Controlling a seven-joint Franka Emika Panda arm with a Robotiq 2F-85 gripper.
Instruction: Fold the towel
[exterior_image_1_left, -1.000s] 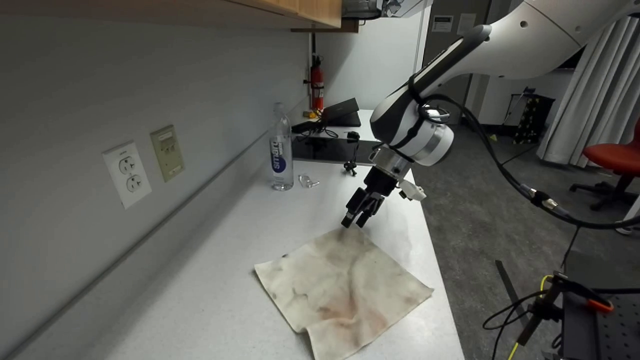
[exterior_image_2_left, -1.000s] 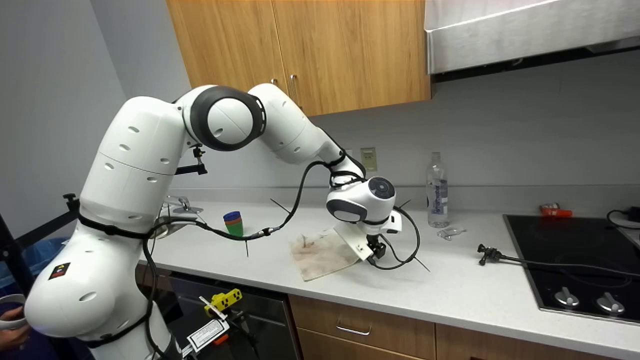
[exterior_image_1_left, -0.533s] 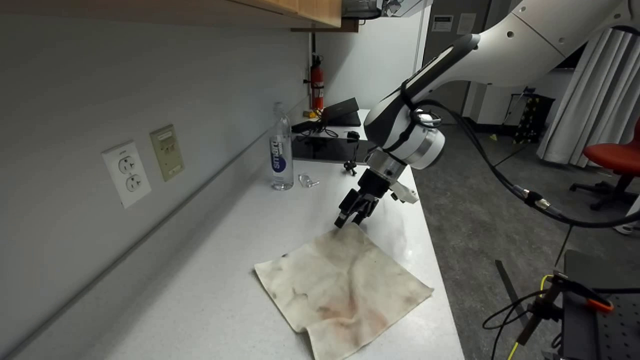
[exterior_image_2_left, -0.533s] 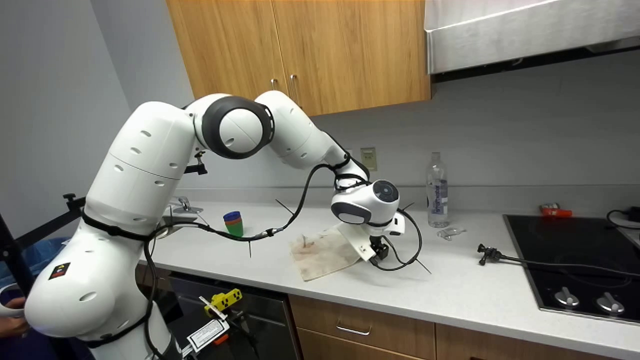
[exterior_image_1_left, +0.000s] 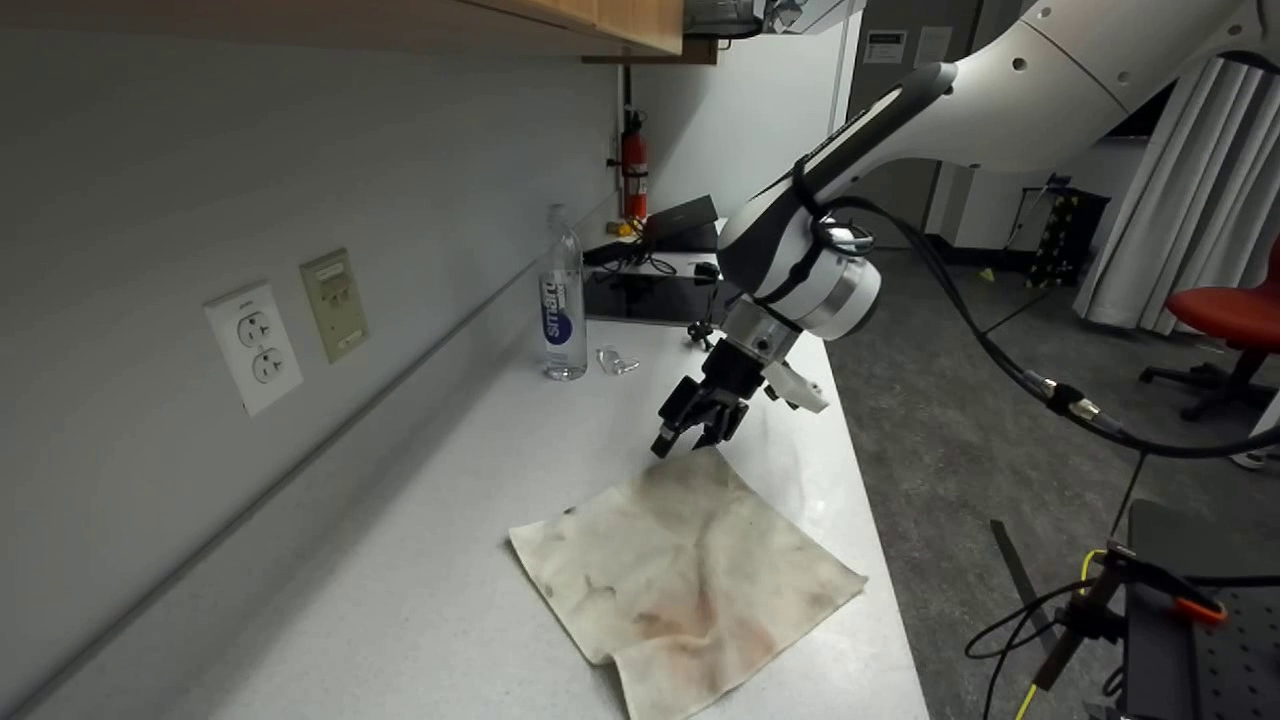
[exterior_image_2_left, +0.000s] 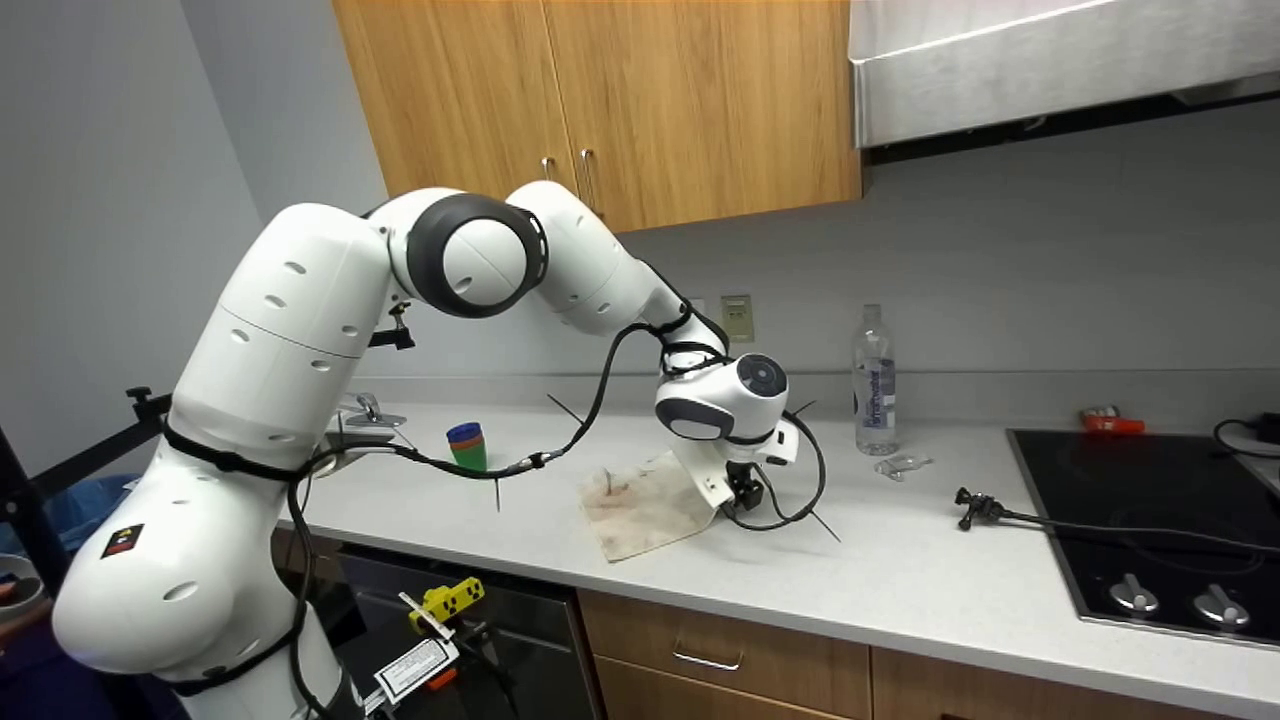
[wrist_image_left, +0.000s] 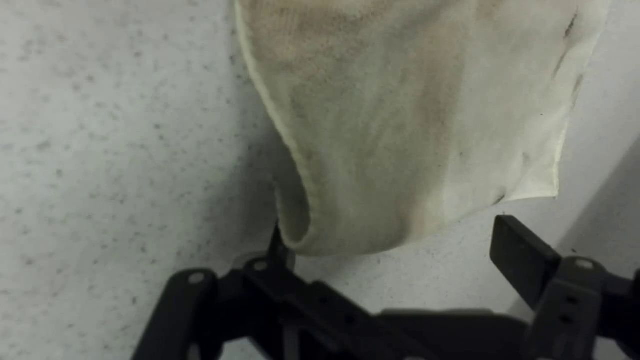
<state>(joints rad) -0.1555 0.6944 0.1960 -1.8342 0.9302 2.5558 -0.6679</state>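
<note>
The towel (exterior_image_1_left: 690, 570) is a beige, stained cloth spread on the counter, with a fold at its near edge. It also shows in an exterior view (exterior_image_2_left: 640, 510), partly behind the wrist. My gripper (exterior_image_1_left: 683, 444) is at the towel's far corner, low over the counter; it also shows in an exterior view (exterior_image_2_left: 745, 487). In the wrist view, the towel (wrist_image_left: 380, 125) has its lower edge curled up against the left finger. The gripper's fingers (wrist_image_left: 392, 237) are wide apart. The right finger stands apart from the towel. The left fingertip is partly hidden by the curl.
A clear water bottle (exterior_image_1_left: 563, 310) stands by the wall with a small clear plastic item (exterior_image_1_left: 616, 362) beside it. Stacked cups (exterior_image_2_left: 467, 447) stand near the sink. A black cooktop (exterior_image_2_left: 1150, 520) and a small black stand (exterior_image_2_left: 978, 508) lie at right. The counter edge drops to the floor.
The gripper has moved slightly toward the wall along the towel's far corner, and its fingers are still wide apart. The towel's far corner has shifted slightly; the rest of the towel is the same.
</note>
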